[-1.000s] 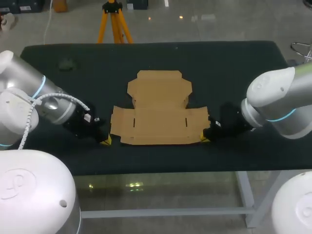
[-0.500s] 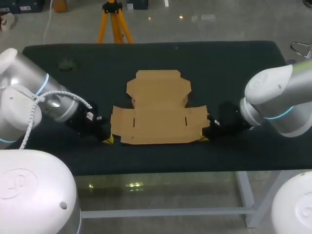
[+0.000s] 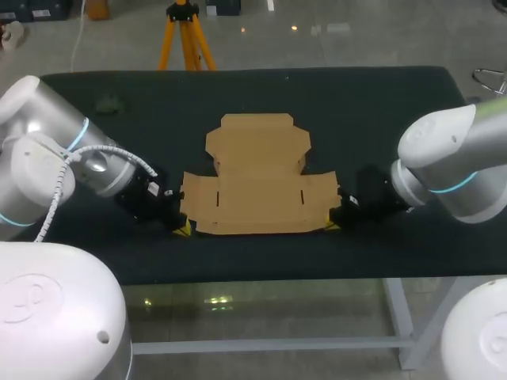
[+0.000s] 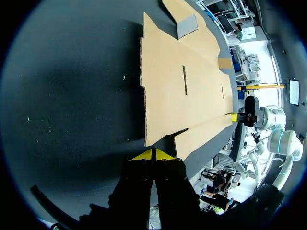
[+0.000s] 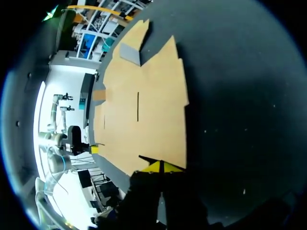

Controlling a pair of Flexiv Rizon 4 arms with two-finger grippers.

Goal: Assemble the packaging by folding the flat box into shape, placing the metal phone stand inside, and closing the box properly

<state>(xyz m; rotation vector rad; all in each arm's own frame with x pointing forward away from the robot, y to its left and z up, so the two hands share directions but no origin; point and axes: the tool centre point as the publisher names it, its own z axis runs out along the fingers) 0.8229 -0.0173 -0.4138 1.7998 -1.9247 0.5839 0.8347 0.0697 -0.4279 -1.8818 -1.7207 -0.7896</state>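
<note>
Left gripper (image 3: 182, 229): moved inward from a second ago, now low at near left corner of the flat box (image 3: 257, 178); fingertips pressed together, nothing held. Right gripper (image 3: 333, 226): unmoved, low at near right corner; fingertips likewise together. Box unfolded at mid-table (image 3: 380, 103).
</note>
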